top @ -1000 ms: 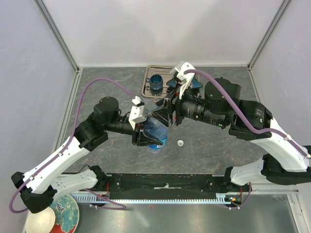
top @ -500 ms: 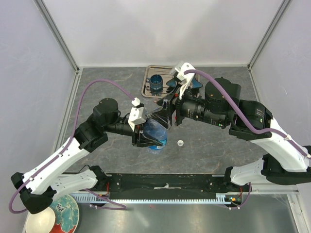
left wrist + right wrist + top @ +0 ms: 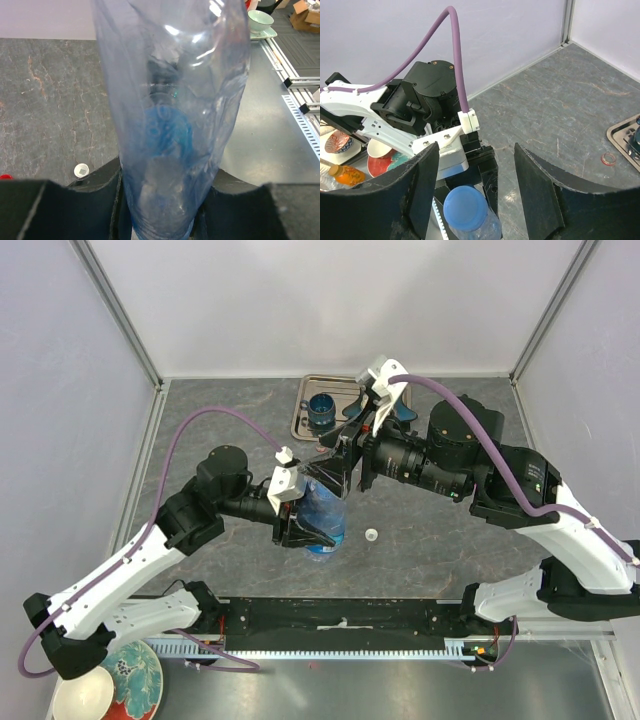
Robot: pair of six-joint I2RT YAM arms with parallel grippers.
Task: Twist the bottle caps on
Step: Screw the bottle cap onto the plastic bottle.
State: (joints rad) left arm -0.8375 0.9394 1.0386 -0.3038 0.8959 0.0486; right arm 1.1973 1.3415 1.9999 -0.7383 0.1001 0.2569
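Observation:
My left gripper [image 3: 310, 525] is shut on a transparent blue-tinted bottle [image 3: 325, 512] and holds it upright above the table. The bottle fills the left wrist view [image 3: 170, 115], with the jaws pressed on its lower body. A blue cap [image 3: 465, 207] sits on the bottle's neck. My right gripper [image 3: 335, 462] is open just above it, and its fingers [image 3: 420, 190] stand either side of the cap without touching it. A white cap [image 3: 371, 535] lies loose on the table to the right of the bottle and also shows in the left wrist view [image 3: 81, 170]. A red object [image 3: 4, 176] peeks in at the left edge.
A metal tray [image 3: 303, 418] at the back holds a dark blue cup [image 3: 322, 412]; the right arm hides the tray's right part. A small red ring [image 3: 607, 159] lies on the table near the tray. Bowls and plates sit off the table at front left [image 3: 110, 680].
The left gripper has stayed in place with the bottle. The right gripper has drawn up a little from the bottle top.

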